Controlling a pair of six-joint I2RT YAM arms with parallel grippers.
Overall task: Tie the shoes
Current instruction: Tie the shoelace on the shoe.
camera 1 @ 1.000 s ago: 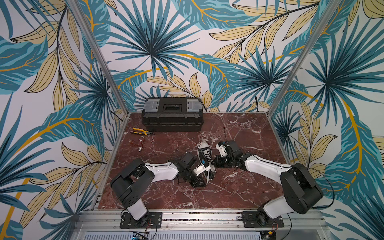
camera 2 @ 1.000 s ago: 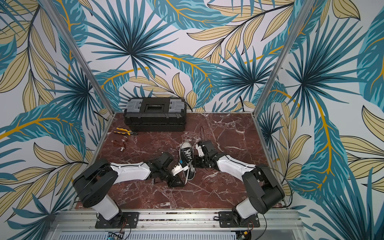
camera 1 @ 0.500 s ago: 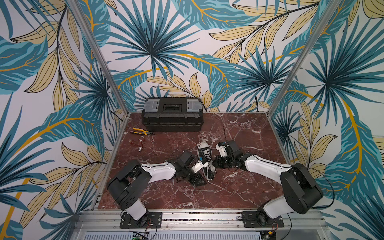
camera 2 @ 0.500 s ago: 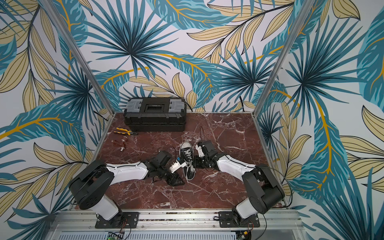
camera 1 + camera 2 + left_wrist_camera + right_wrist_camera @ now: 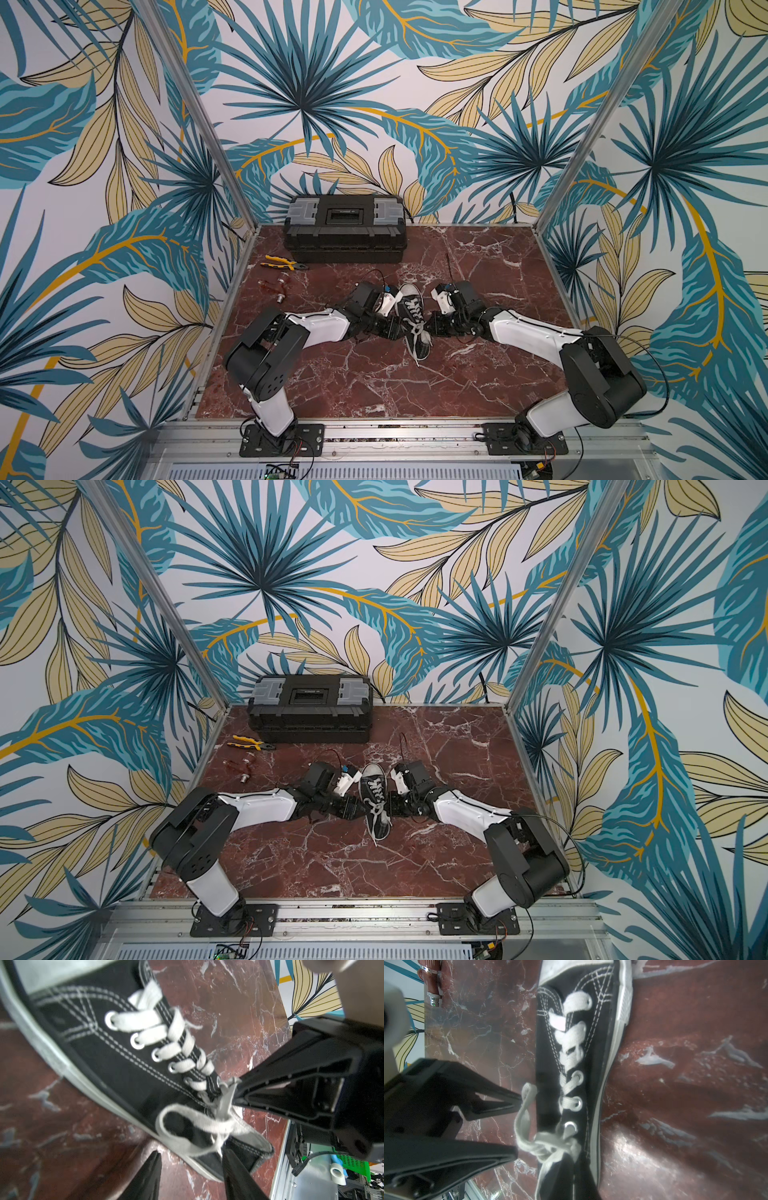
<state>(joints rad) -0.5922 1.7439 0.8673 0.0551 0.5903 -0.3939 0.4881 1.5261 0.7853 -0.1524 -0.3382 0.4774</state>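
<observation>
One black canvas sneaker with white rubber sole (image 5: pixel 413 322), mid-table between two arms. Left gripper (image 5: pixel 191 1152) jaws apart, gripping nothing; right gripper (image 5: pixel 238 1093) pinched on flat white lace (image 5: pixel 199 1121). One black plastic toolbox (image 5: pixel 345 232), one yellow-handled pliers (image 5: pixel 278 262). Red-brown marble tabletop (image 5: pixel 374 386); palm-leaf wallpaper walls (image 5: pixel 311 104).

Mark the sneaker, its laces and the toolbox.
sneaker (image 5: pixel 411 311): in a top view, on the laced upper.
laces (image 5: pixel 182 1065): left wrist view, on a crossing by the eyelets.
toolbox (image 5: pixel 345 228): in a top view, on the lid's front edge.
</observation>
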